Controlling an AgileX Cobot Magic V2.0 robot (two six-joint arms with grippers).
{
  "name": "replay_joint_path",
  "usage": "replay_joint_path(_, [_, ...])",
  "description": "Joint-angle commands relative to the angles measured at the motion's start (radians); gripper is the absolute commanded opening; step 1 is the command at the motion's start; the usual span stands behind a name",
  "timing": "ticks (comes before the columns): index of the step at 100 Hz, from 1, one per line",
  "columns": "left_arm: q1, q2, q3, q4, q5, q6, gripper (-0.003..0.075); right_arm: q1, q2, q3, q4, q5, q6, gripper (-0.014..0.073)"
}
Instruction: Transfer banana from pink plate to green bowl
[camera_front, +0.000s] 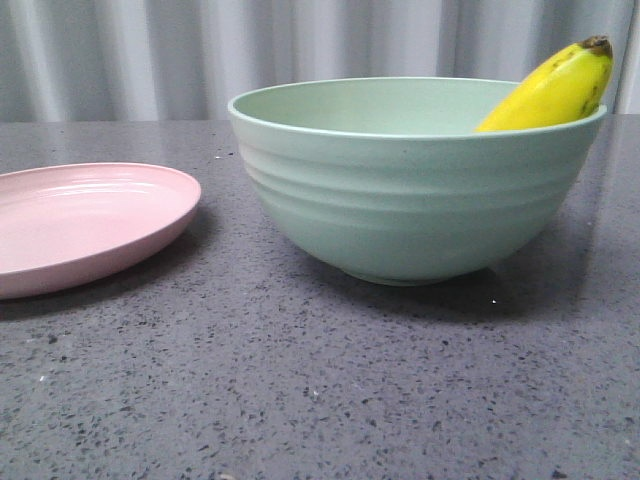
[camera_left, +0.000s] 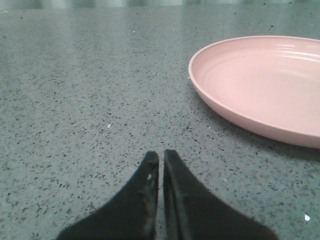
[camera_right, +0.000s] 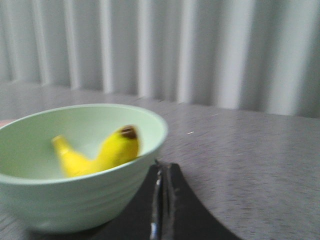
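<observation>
The yellow banana (camera_front: 555, 90) lies inside the green bowl (camera_front: 410, 200), its dark stem tip leaning over the bowl's right rim. It also shows in the right wrist view (camera_right: 107, 152) inside the bowl (camera_right: 75, 195). The pink plate (camera_front: 80, 225) is empty at the left of the bowl and also shows in the left wrist view (camera_left: 265, 85). My left gripper (camera_left: 161, 156) is shut and empty, low over the table beside the plate. My right gripper (camera_right: 164, 165) is shut and empty, just outside the bowl's wall. Neither gripper shows in the front view.
The speckled grey table (camera_front: 320, 400) stretches in front of the bowl and plate. A pale pleated curtain (camera_front: 150, 50) hangs behind the table.
</observation>
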Motion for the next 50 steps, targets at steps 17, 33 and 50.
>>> replay_joint_path(17, [0.006,-0.028,0.010,0.003,-0.059,-0.012,-0.0020,-0.210,0.007,0.110,-0.229,-0.295,0.285,-0.0071])
replay_joint_path(33, [0.006,-0.028,0.010,0.003,-0.059,-0.012,-0.0020,-0.294,-0.021,0.118,-0.266,-0.227,0.304,-0.0071])
replay_joint_path(50, [0.006,-0.028,0.010,0.003,-0.059,-0.012,-0.0020,-0.378,-0.114,0.118,-0.268,-0.080,0.304,-0.0071])
